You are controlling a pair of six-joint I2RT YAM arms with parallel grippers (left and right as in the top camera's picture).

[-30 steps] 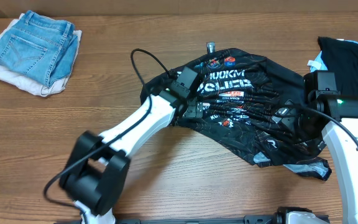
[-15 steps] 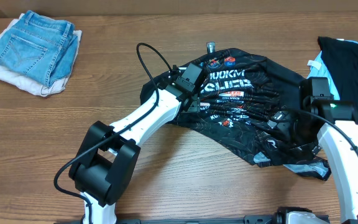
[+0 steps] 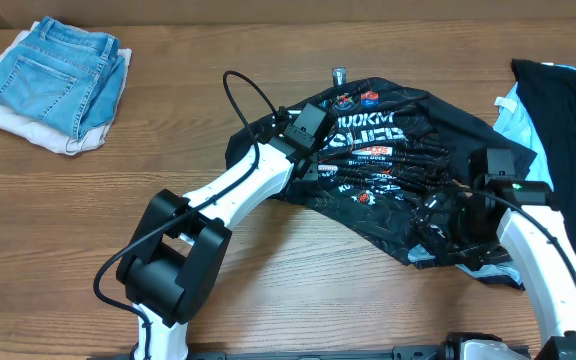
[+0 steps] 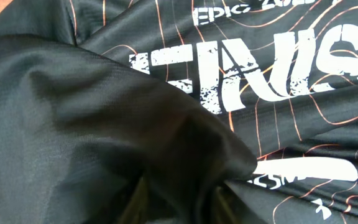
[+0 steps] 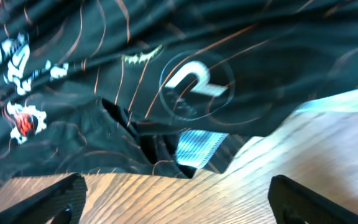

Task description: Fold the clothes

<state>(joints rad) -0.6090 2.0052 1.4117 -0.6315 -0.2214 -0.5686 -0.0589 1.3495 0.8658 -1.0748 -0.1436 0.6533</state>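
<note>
The jersey [image 3: 398,150] is black with thin orange contour lines, large white block lettering and a row of small sponsor logos in red, white and blue. It lies crumpled on the centre-right of the wooden table [image 3: 298,290], with creases running across the print. In the right wrist view, a white circular logo and a light-blue striped patch show near the lower hem.

The left gripper [image 3: 305,140] is at the jersey's left edge. In the left wrist view, black fabric fills the frame and bunches together at bottom centre. The fingers are hidden, so its grip cannot be determined.

The right gripper [image 5: 179,202] is spread wide and holds nothing. Its fingertips are over bare wood just beside the hem.

Folded jeans [image 3: 58,75] lie at the far left corner. A plain black garment [image 3: 568,110] lies at the right edge.
</note>
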